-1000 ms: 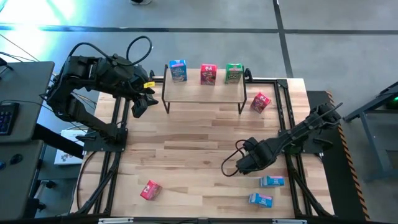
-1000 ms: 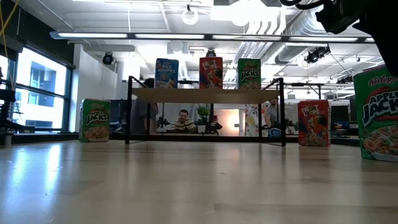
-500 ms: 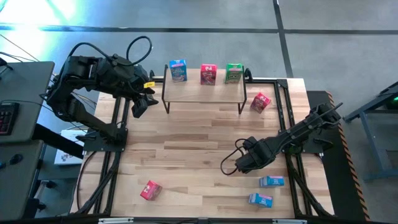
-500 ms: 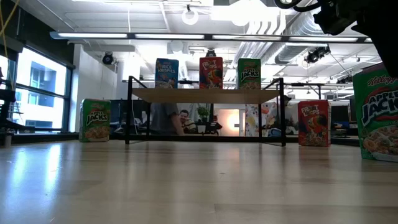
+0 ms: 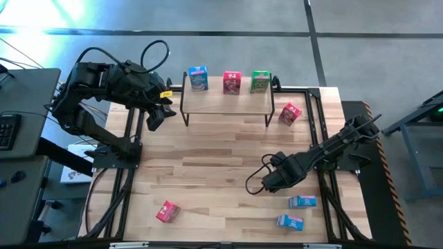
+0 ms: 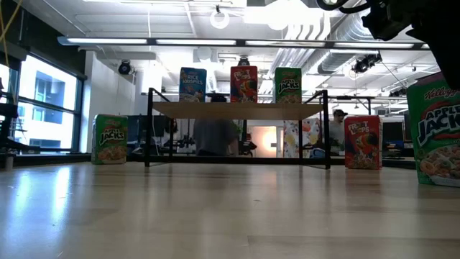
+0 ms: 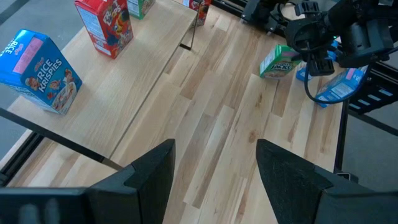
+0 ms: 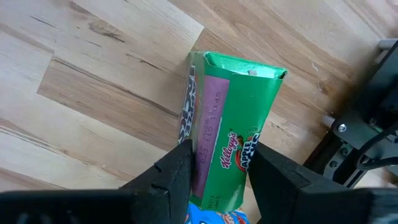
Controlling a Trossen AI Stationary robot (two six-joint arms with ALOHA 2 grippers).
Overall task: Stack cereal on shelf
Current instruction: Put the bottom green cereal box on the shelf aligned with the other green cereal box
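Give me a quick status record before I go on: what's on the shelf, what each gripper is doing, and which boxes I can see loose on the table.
shelf: three boxes upright in a row, blue box, red box, green box
right gripper: over the table's right middle, fingers on both sides of a green Apple Jacks box
left gripper: open, empty, waiting near the shelf's left end
loose on table: red box by shelf's right leg, red box front left, two blue boxes front right
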